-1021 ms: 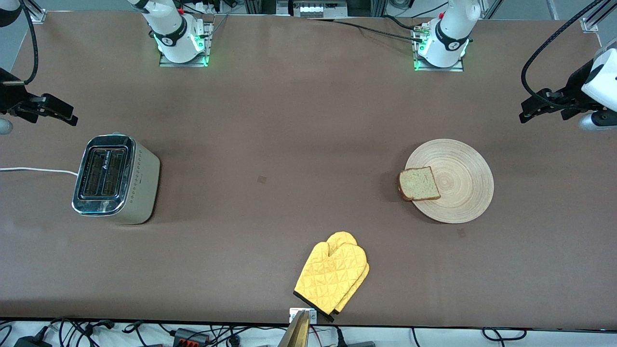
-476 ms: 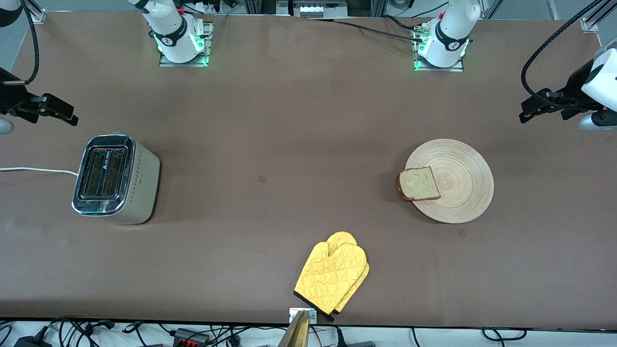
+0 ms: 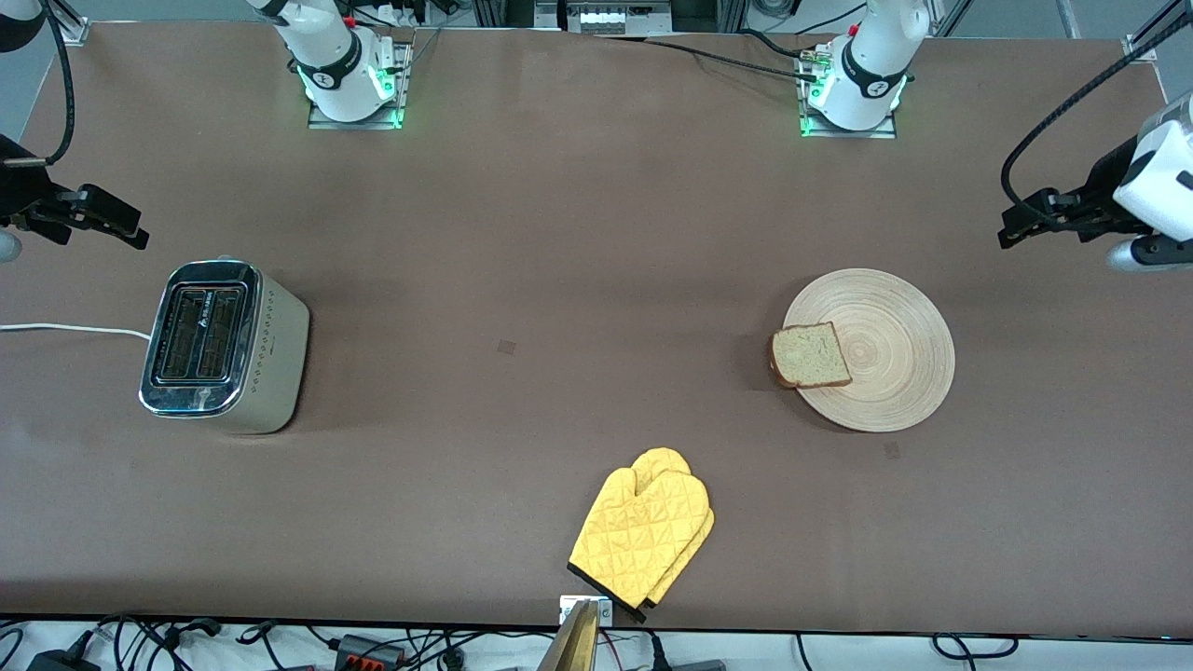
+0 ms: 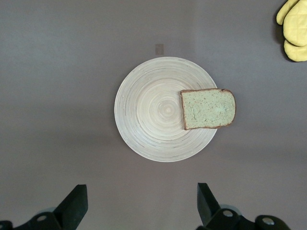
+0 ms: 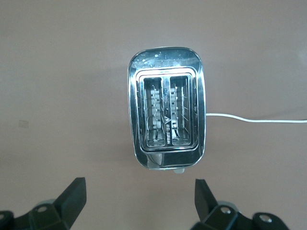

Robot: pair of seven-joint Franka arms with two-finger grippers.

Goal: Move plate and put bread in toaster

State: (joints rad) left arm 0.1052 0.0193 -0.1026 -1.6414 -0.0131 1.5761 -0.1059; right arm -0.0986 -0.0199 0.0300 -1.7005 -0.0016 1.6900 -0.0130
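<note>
The light-wood plate (image 3: 885, 349) lies toward the left arm's end of the table, and the bread (image 3: 810, 355) lies on its rim, overhanging the edge that faces the toaster. Both show in the left wrist view, the plate (image 4: 148, 110) and the bread (image 4: 208, 109). My left gripper (image 3: 1011, 231) hangs open and empty over bare table beside the plate; its own view shows it (image 4: 141, 199) wide open. The toaster (image 3: 224, 345) stands toward the right arm's end, slots up and empty (image 5: 166, 120). My right gripper (image 3: 130, 231) hangs open and empty over the table beside the toaster, as its own view shows (image 5: 139, 194).
A yellow oven mitt (image 3: 643, 536) lies near the table edge closest to the front camera, midway between the ends; it also shows in the left wrist view (image 4: 293, 28). The toaster's white cord (image 3: 65, 328) runs off the right arm's end of the table.
The left arm's hand has shifted slightly. The plate, bread, toaster and right gripper have not moved.
</note>
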